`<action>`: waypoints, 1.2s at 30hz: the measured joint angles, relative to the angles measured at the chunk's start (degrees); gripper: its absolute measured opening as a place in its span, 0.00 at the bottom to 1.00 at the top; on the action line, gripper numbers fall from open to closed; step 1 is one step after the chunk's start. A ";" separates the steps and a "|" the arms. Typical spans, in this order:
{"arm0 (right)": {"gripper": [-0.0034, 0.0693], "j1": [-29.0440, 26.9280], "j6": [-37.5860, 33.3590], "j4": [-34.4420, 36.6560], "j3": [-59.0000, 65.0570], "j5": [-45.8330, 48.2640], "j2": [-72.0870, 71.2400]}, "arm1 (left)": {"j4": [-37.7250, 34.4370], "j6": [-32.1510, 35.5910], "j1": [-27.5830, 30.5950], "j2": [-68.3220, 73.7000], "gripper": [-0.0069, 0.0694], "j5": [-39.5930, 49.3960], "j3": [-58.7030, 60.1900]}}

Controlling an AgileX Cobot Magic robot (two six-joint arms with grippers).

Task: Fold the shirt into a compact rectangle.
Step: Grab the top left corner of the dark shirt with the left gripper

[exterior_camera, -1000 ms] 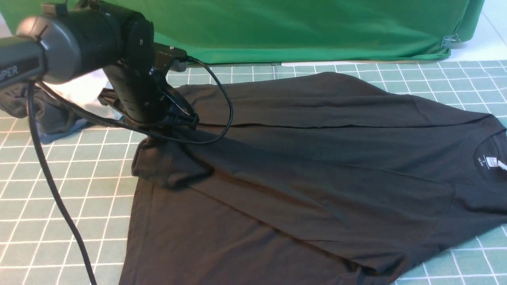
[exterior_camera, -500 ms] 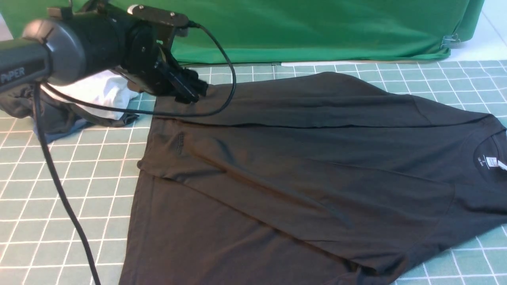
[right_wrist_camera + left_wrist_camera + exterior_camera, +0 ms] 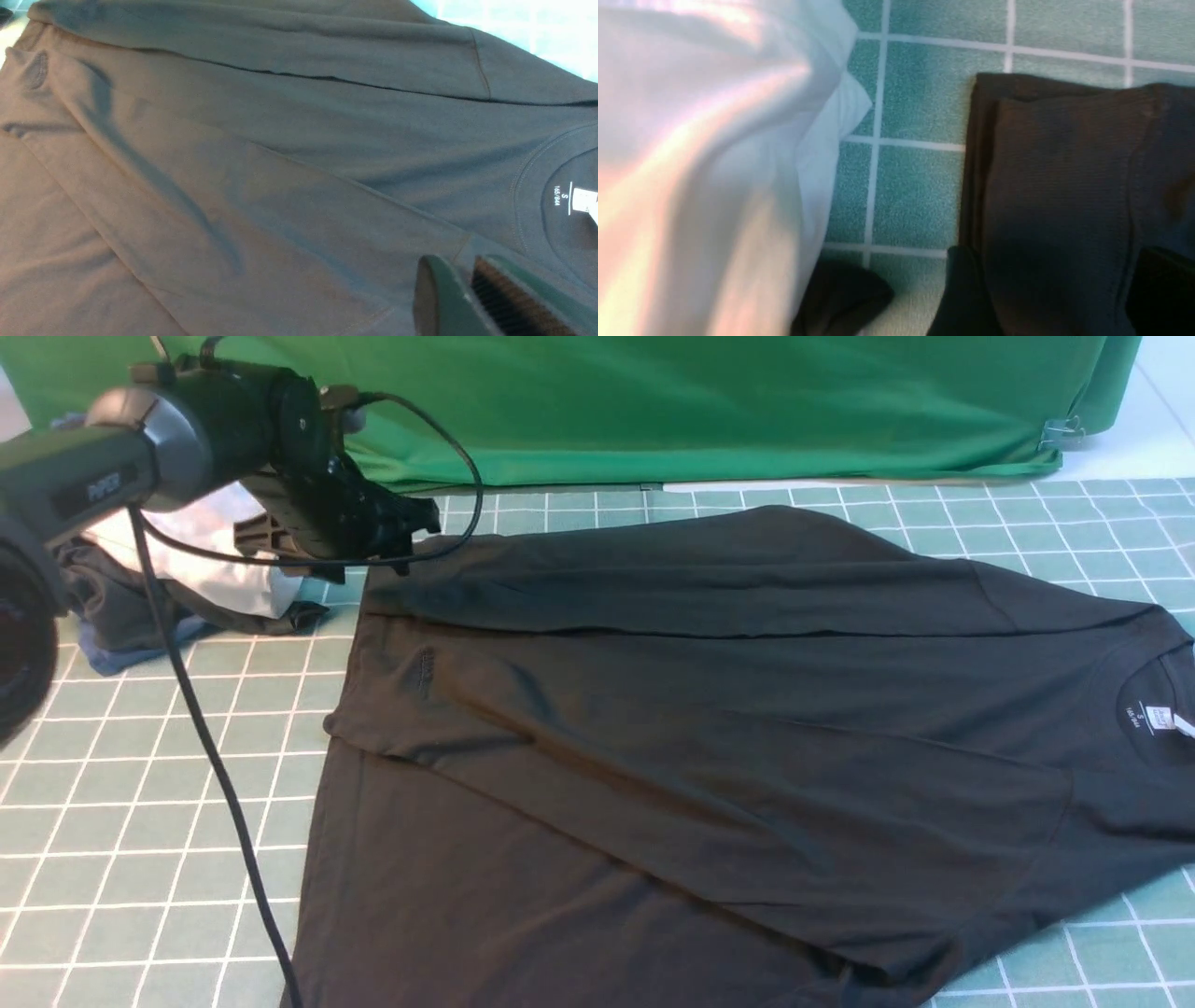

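My left gripper [image 3: 409, 532] hangs spread above the far-left corner of the shirt [image 3: 709, 737], which lies partly folded across the mat [image 3: 140, 784]. A white garment [image 3: 215, 583] sits just left, so a careless grab may snag it. My right gripper [image 3: 467, 289]: nearly shut, high above the shirt near the collar; cannot tell whether it is moving.
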 joint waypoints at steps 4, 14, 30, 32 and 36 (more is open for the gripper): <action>0.18 0.00 0.00 0.03 0.00 0.05 0.00 | -0.76 0.54 -0.06 1.60 0.65 -0.51 -0.34; 0.19 0.00 0.00 0.03 0.00 0.12 0.00 | -1.19 1.51 -0.06 3.25 0.52 -0.95 -0.42; 0.20 0.00 0.00 0.03 0.00 0.16 0.00 | -1.66 8.32 -0.06 1.55 0.12 4.70 -4.59; 0.20 0.00 0.00 0.03 0.00 0.16 0.00 | -1.67 9.07 -0.06 1.37 0.12 5.08 -4.95; 0.20 0.00 0.00 0.03 0.00 0.16 0.00 | -1.67 9.23 -0.06 1.39 0.12 5.36 -4.95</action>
